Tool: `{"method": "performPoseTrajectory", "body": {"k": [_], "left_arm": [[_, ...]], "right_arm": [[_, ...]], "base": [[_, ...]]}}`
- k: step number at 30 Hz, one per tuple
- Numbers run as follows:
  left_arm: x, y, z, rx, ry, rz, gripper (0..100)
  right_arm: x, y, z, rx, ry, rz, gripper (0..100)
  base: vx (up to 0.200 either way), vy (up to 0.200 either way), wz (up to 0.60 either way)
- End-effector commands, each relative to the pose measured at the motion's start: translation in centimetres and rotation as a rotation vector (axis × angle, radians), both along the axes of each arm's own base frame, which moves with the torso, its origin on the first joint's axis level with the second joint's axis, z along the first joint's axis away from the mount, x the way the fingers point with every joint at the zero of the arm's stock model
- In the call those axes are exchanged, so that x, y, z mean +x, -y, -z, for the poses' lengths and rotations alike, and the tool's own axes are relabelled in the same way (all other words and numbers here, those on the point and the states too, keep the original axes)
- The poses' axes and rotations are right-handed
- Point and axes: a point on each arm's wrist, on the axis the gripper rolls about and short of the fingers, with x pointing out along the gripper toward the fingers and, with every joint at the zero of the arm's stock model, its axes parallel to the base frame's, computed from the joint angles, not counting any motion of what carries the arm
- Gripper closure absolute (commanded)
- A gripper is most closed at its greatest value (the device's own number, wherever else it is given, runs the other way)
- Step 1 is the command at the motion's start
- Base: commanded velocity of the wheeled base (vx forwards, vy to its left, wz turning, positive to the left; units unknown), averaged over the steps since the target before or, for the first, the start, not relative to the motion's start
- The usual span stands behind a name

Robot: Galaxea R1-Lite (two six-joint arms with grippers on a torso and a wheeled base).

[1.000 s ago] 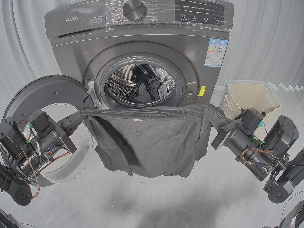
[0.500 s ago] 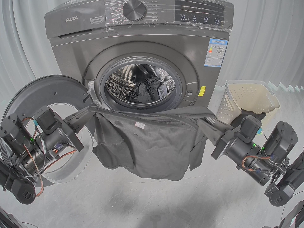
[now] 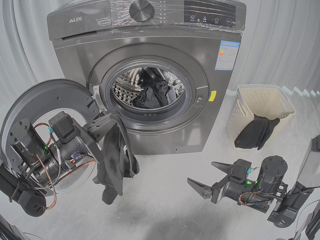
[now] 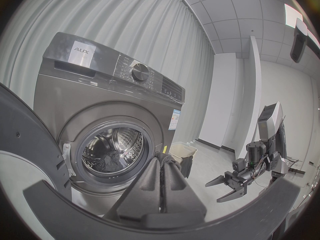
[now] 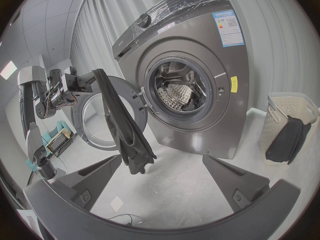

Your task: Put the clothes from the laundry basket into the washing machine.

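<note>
Shirt hangs in one long bunch from the left gripper, just in front of the washer, low and left of the drum mouth and beside the open door. Its tail sits well below the drum lip and above the floor. Left jaws are clamped tight on a fold at the top of the shirt. Right gripper is low over the floor, off to the right, jaws spread wide, nothing in them. Step in hand, as I read it, is to bring the right gripper in to take the shirt's hanging tail, so both arms hold it before it goes into the drum. To load it well after that, raise first so the tail clears the lip, then go deep past the gasket before letting go, or the tail likely drapes out over the rim. Keep off the door edge on the way. Dark clothes already lie in the drum and one more garment hangs over the basket wall, right of the washer, so the job isn't near done. Left wrist view gives the pinch close up, cloth squeezed between closed fingers. Right wrist view gives what that one lacks: the full hang side-on and the gap to the door. Head view sets both arms against the drum mouth.
</note>
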Motion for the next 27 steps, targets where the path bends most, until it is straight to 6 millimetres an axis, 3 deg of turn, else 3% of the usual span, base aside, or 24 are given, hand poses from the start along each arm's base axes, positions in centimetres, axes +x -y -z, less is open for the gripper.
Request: {"method": "performPoseTrajectory", "body": {"k": [1, 6, 12, 27], "left_arm": [[0.3, 0.5, 0.4, 0.004, -0.012, 0.005, 100], [0.8, 0.8, 0.0, -0.003, 0.005, 0.007, 100], [1.4, 1.0, 0.2, -0.001, 0.001, 0.007, 100], [3.3, 2.2, 1.1, 0.002, -0.016, -0.005, 100]], "right_arm": [[1.7, -1.6, 0.9, 0.003, 0.004, -0.007, 0], [3.5, -3.2, -0.4, 0.070, 0.072, -0.021, 0], [5.0, -4.9, 0.4, 0.077, 0.091, -0.055, 0], [5.4, -8.2, 0.9, 0.106, 0.118, -0.116, 0]], "base": [[0.000, 0.000, 0.00], [0.000, 0.000, 0.00], [0.000, 0.000, 0.00], [0.000, 0.000, 0.00]]}}
